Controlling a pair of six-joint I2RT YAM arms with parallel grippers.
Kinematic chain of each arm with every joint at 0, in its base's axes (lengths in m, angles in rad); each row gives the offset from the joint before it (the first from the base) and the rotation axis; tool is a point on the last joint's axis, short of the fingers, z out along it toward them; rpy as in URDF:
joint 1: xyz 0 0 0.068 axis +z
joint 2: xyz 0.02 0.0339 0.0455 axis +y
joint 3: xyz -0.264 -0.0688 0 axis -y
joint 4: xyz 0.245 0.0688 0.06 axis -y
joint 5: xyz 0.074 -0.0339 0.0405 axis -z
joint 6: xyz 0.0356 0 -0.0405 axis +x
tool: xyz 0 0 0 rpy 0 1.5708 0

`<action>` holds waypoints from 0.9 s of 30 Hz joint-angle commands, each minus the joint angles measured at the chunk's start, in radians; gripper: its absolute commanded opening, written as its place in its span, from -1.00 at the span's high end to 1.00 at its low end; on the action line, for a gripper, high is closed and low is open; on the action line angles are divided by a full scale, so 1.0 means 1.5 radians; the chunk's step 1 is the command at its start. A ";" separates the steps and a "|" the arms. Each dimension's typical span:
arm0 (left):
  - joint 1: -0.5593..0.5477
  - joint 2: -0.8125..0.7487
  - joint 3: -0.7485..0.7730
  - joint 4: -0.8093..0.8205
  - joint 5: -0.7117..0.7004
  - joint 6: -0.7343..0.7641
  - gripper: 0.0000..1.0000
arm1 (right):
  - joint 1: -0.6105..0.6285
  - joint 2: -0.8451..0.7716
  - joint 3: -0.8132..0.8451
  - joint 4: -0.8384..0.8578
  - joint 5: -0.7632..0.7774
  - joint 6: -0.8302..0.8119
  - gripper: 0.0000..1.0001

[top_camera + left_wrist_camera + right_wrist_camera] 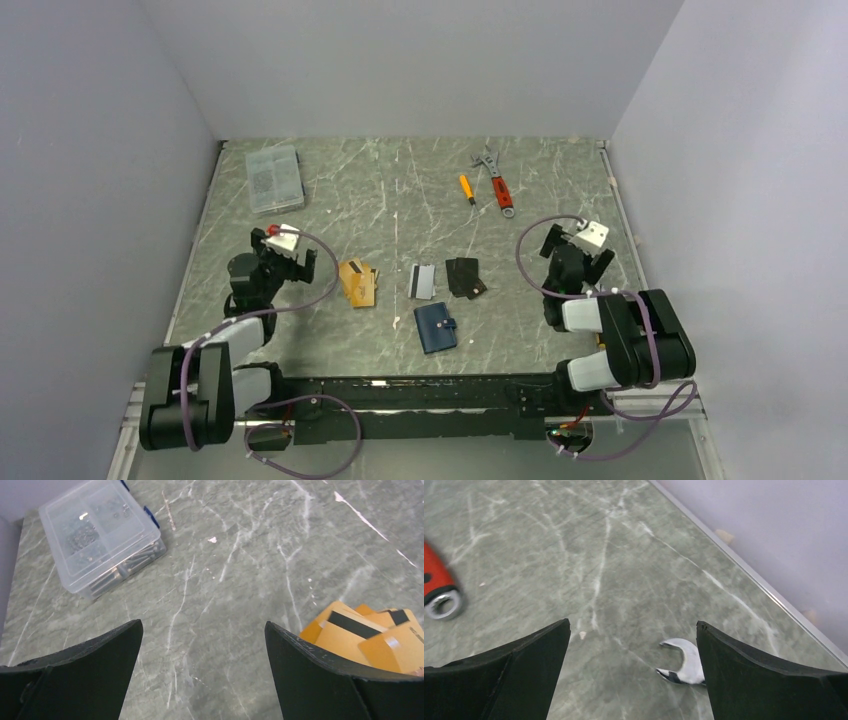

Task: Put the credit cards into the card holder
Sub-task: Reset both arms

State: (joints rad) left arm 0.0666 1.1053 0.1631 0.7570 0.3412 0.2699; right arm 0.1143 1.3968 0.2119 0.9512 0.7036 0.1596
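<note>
The navy blue card holder (pixel 436 327) lies closed on the table, near the front middle. Behind it lie a stack of orange-tan cards (pixel 358 282), a white-grey card with a black stripe (pixel 423 281) and black cards (pixel 465 276). The orange cards also show in the left wrist view (pixel 372 637), just right of the right finger. My left gripper (pixel 292 262) is open and empty, left of the orange cards. My right gripper (pixel 578 258) is open and empty, well right of the black cards.
A clear plastic box (pixel 273 177) of small parts stands at the back left, also in the left wrist view (pixel 100 535). A red-handled wrench (pixel 497 183) and a small orange screwdriver (pixel 467 188) lie at the back. A silver spanner head (pixel 684 662) lies by my right finger.
</note>
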 commanded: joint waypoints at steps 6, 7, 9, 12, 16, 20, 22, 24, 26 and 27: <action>0.037 0.155 0.041 0.192 0.000 -0.085 -0.99 | -0.003 0.063 0.012 0.169 -0.149 -0.080 -0.99; 0.031 0.151 0.041 0.180 -0.008 -0.085 -0.96 | -0.021 0.057 0.021 0.111 -0.176 -0.060 -0.99; 0.032 0.163 0.029 0.233 -0.008 -0.094 -0.98 | -0.039 0.064 0.028 0.104 -0.192 -0.052 -0.99; 0.032 0.161 0.029 0.221 -0.009 -0.095 -0.99 | -0.041 0.062 0.024 0.119 -0.194 -0.054 -0.99; 0.032 0.153 0.031 0.207 -0.008 -0.090 -0.99 | -0.041 0.056 0.023 0.110 -0.194 -0.050 -0.99; 0.032 0.153 0.033 0.199 -0.010 -0.089 -0.99 | -0.042 0.053 0.018 0.117 -0.190 -0.052 -0.99; 0.031 0.156 0.037 0.200 -0.010 -0.089 -0.99 | -0.042 0.053 0.019 0.115 -0.191 -0.051 -0.99; 0.032 0.162 0.034 0.214 -0.011 -0.092 -0.99 | -0.042 0.053 0.018 0.116 -0.191 -0.051 -0.99; 0.031 0.158 0.035 0.205 -0.011 -0.090 -0.99 | -0.042 0.053 0.019 0.116 -0.191 -0.051 -0.99; 0.031 0.155 0.034 0.204 -0.010 -0.090 -0.99 | -0.042 0.054 0.019 0.116 -0.191 -0.051 -0.99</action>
